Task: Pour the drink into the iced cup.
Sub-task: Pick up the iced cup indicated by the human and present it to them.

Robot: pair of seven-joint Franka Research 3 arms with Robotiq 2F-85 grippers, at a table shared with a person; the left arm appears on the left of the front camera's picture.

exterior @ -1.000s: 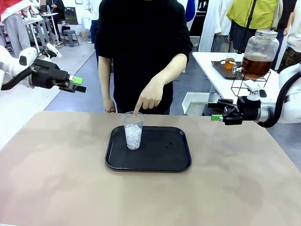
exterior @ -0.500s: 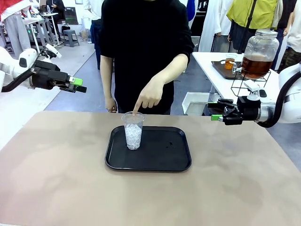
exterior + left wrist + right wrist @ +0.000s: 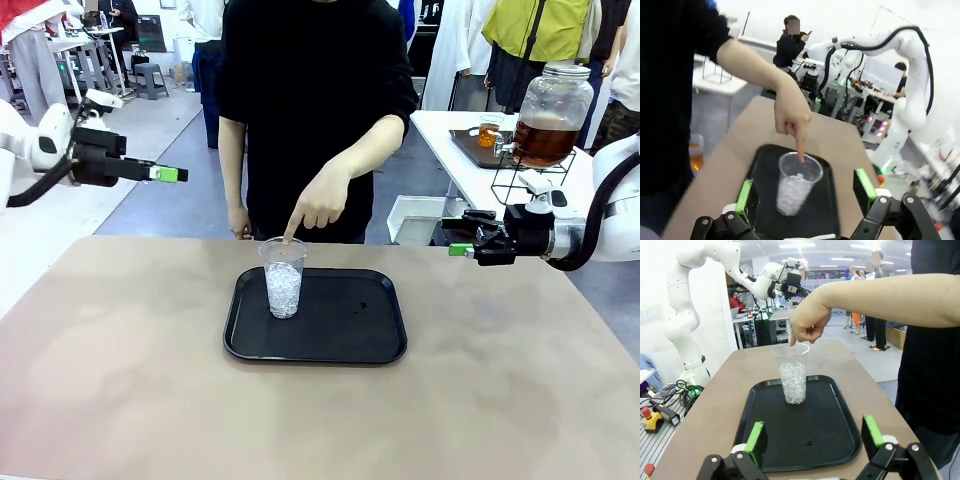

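Note:
The iced cup [image 3: 284,278], clear plastic and full of ice, stands on the left part of a black tray [image 3: 340,345]. A person's hand [image 3: 318,208] points a finger down at its rim. The amber drink [image 3: 545,140] fills the lower half of a glass dispenser jar on a side table at the back right. My left gripper [image 3: 172,174] hangs open high at the far left, off the table. My right gripper [image 3: 456,237] is open at the right, level with the table's far edge. Both wrist views face the cup [image 3: 796,184] [image 3: 792,372] between open fingers, well short of it.
A white side table [image 3: 450,130] carries the jar's wire stand and a tray with a small cup of amber liquid [image 3: 488,132]. The person stands at the far edge, arm reaching over the tray. Bare tabletop [image 3: 130,380] surrounds the tray.
My left gripper has levelled out. The right arm, the cup and the pointing hand have stayed put.

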